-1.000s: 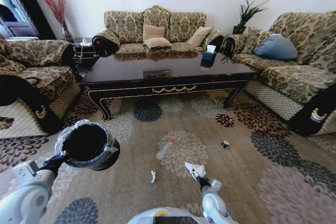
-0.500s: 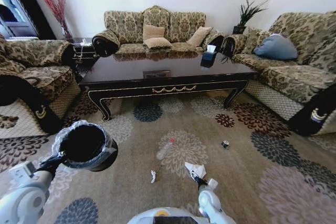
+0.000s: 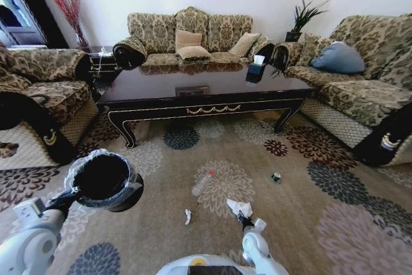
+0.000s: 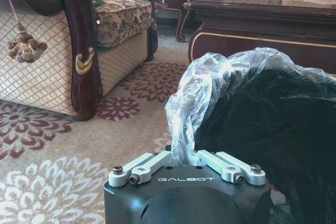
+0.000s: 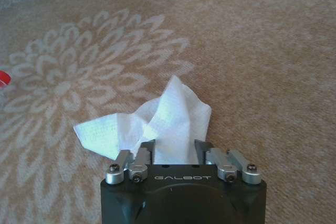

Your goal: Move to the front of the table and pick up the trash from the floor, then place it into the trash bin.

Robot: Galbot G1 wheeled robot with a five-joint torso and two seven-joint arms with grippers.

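- The right gripper (image 5: 173,153) is low over the carpet (image 3: 309,223), its jaws closing around the crumpled white paper (image 5: 157,121); the part of the wad between them is hidden by the gripper body.
- In the head view that same paper (image 3: 239,208) sticks out in front of the right gripper (image 3: 244,221), near the lower middle of the picture, and the arm behind it is cut off by the bottom edge.
- The left gripper (image 4: 186,158) is pinched on the rim and liner of the trash bin (image 4: 273,129); the fingertips themselves are buried in the translucent plastic.
- From the head, the trash bin (image 3: 106,181) hangs at the robot's left above the carpet, mouth up, its inside too dark to read; the left gripper (image 3: 72,196) shows at its near rim.
- The clear bottle (image 3: 202,183) with its red cap lies on a pale flower of the carpet, between the two grippers and farther out.
- A small white scrap (image 3: 187,216) lies nearer, and a tiny dark piece (image 3: 276,177) lies off to the right; what it is cannot be told.
- The dark glossy surface (image 3: 199,88) stands beyond, well apart from the litter, with a black tissue box (image 3: 255,71) on it.
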